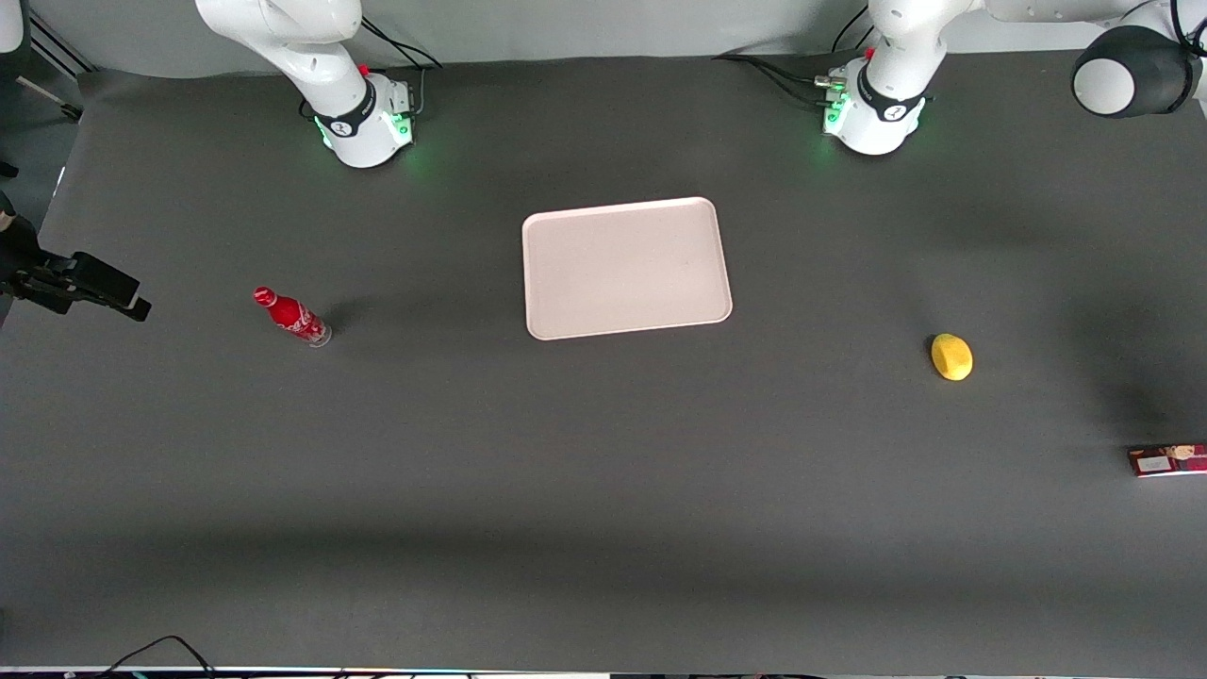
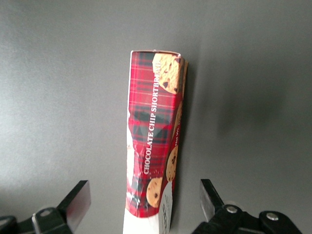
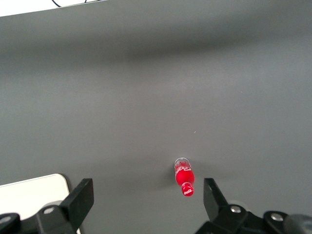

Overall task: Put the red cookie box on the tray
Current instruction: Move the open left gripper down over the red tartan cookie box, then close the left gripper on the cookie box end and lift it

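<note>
Seen from my left wrist camera, the gripper (image 2: 145, 207) hangs above the table (image 2: 58, 97) with its fingers (image 2: 78, 201) spread wide, one on each side of the red cookie box (image 2: 155, 141) and touching neither long face. The box lies flat on the table between the fingers, its long axis running away from them, the white-patched end nearest the fingers and the end with the cookie picture farthest out.

I judge the box light and fairly stiff along its length, being thin printed cardboard. The printed face looks dented and creased near the middle, so I expect the walls to give under a hard squeeze. The glossy print may be somewhat slippery against the pads. I would take hold across the narrow width, fingers on the two long sides, and nearer the middle of the length than the end now between them, so the long box does not tip or swing when lifted.

Farther out, in the front view, the box (image 1: 1169, 460) sits at the working arm's end of the table, partly cut off by the frame edge. A yellow lemon-like object (image 1: 951, 357) lies between it and the tray (image 1: 556, 321), which is well apart from the fingers, mid-table. A small red bottle (image 1: 291, 317) lies toward the parked arm's end.
</note>
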